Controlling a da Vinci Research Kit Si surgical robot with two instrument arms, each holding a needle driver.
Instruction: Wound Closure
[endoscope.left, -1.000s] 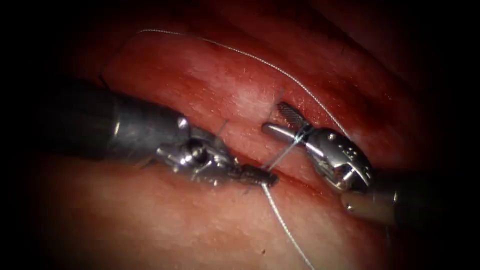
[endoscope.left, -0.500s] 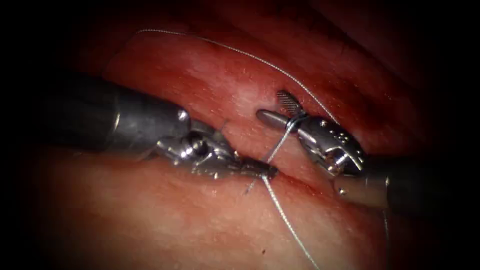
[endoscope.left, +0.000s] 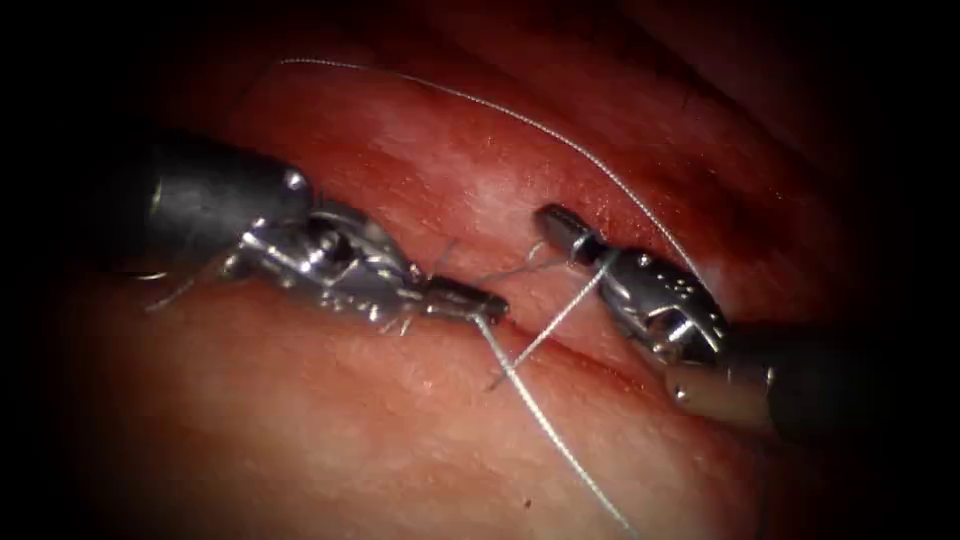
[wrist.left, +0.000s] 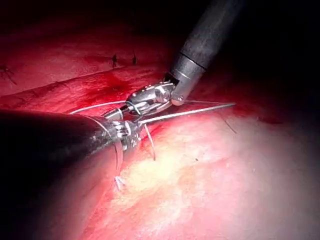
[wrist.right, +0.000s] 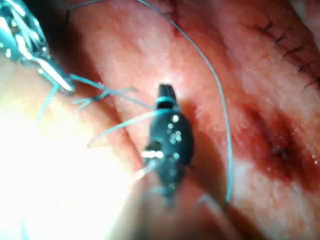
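Left hand (endoscope.left: 480, 303), steel needle driver: clamped on the thin pale thread (endoscope.left: 545, 420), at the cut (endoscope.left: 590, 350) in the pink, fatty tissue (endoscope.left: 350, 430).
Right hand (endoscope.left: 558, 222), matching driver: closed, right of the cut, thread wound round it. Whether it pinches a strand: cannot tell.
Handling, judged: keep the wrap seated behind the tip, with tension light and even.
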